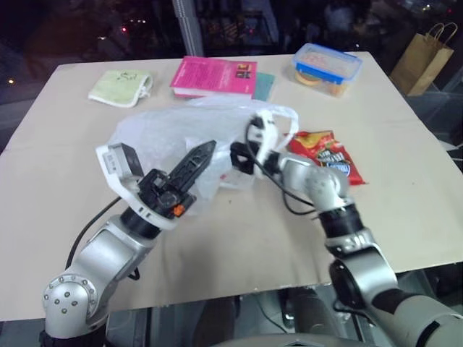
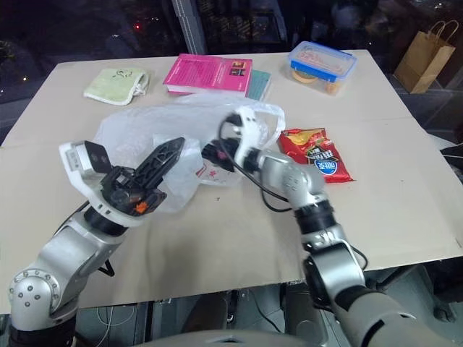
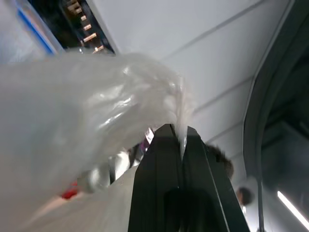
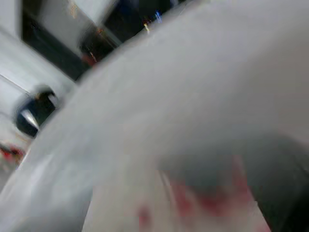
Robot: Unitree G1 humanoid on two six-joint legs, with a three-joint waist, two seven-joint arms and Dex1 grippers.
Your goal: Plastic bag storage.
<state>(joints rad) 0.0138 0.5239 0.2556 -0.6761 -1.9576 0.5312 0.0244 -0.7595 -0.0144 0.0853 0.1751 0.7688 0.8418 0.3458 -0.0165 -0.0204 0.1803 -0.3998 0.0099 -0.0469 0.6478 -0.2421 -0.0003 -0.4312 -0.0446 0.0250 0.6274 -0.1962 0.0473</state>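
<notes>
Plastic bag point(image 1: 170, 134) lay puffed up on the table point(image 1: 239, 238), with the left pincer point(image 1: 205, 153) clamped on a pinch of it. I could not tell if the right pincer point(image 1: 240, 155) was apart or together. It looked like the scrunching step; next, the bag needs squeezing small.

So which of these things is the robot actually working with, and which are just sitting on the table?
Working with:
plastic bag, pinched in the shut left gripper
right gripper, at the bag

Just lying about:
snack packet
pink book
lidded food box
green cloth
brown paper bag
</notes>
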